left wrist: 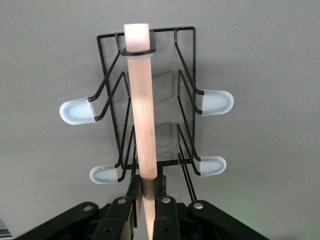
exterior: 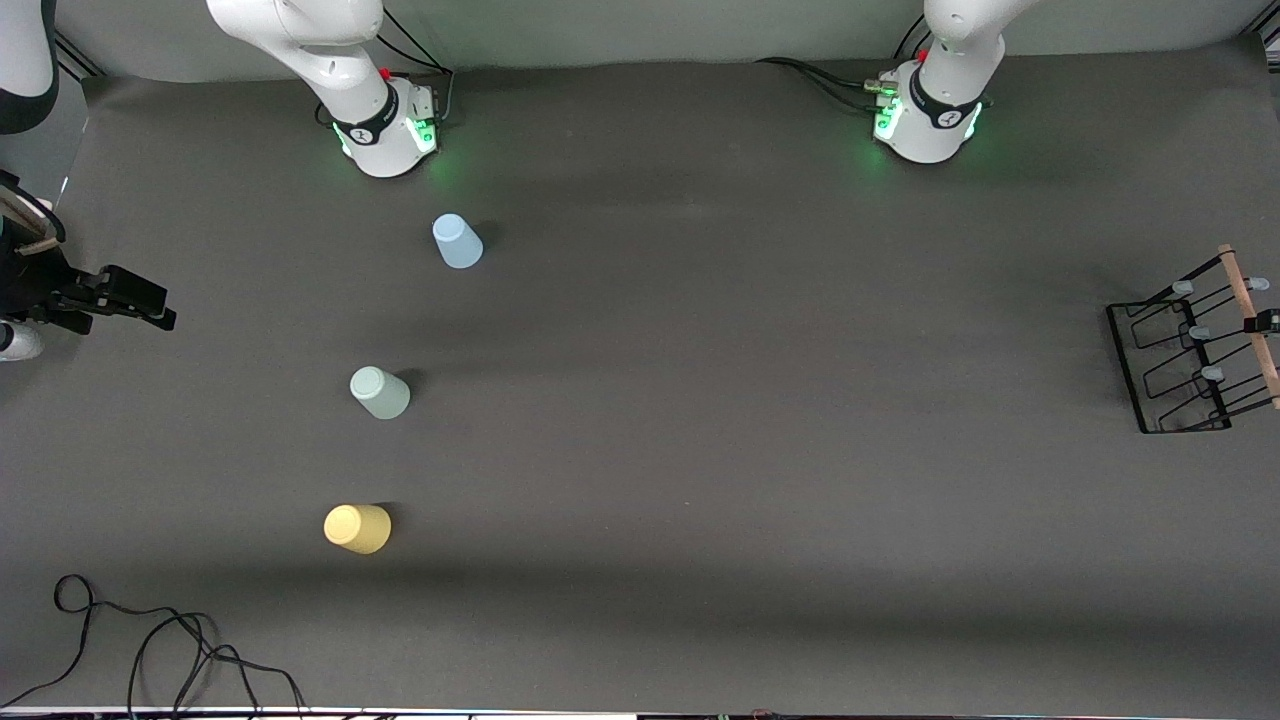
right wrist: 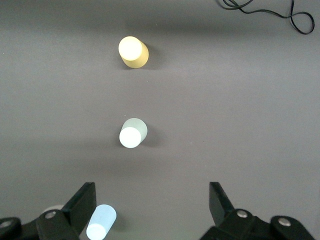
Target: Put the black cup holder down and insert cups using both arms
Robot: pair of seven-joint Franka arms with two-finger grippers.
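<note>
The black cup holder (exterior: 1170, 345) stands at the left arm's end of the table, its wooden rod (exterior: 1248, 315) on top. My left gripper (left wrist: 148, 186) is shut on that rod (left wrist: 142, 105); in the front view only a sliver of the left gripper (exterior: 1268, 322) shows at the picture's edge. Pale-blue-tipped prongs (left wrist: 77, 111) stick out on both sides. Three cups stand upside down toward the right arm's end: light blue (exterior: 457, 241), pale green (exterior: 379, 392) and yellow (exterior: 357, 528). My right gripper (exterior: 150, 305) hangs open and holds nothing (right wrist: 152, 202), high above the table.
A loose black cable (exterior: 150, 640) lies coiled near the table's front edge at the right arm's end. The two green-lit arm bases (exterior: 385, 130) (exterior: 930, 120) stand along the back edge. Bare grey mat spreads between the cups and the holder.
</note>
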